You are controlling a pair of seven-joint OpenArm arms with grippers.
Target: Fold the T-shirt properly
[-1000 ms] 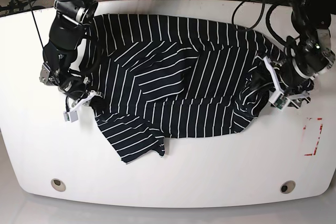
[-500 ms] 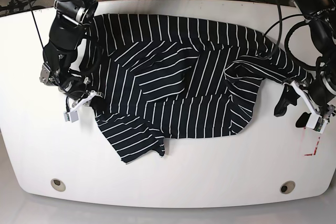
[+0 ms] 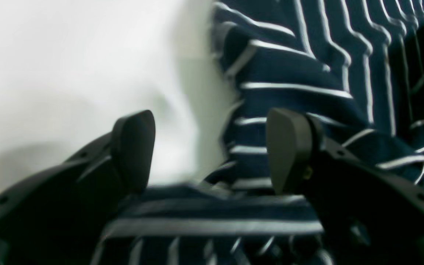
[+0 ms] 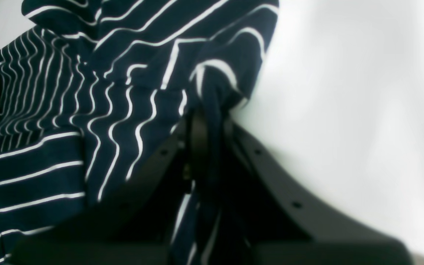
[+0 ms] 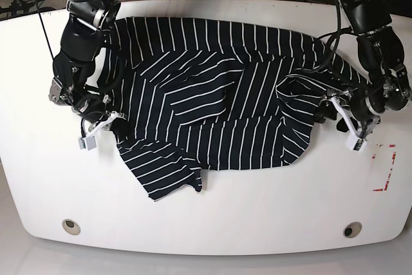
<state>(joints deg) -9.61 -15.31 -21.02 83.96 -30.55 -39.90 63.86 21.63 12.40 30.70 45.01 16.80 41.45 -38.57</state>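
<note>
Your right gripper (image 4: 206,121) clamped the T-shirt (image 5: 219,94) edge; your left gripper (image 3: 210,151), fingers apart, hovered over its right hem.

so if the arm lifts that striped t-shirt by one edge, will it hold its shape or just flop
Probably flop: the T-shirt already lies in soft wrinkles and overlapping folds on the white table. Where the right gripper pinches an edge, the cloth bunches and drapes, so it likely hangs limp. It looks thin, so probably light, though dragging may shift the folds.
</note>
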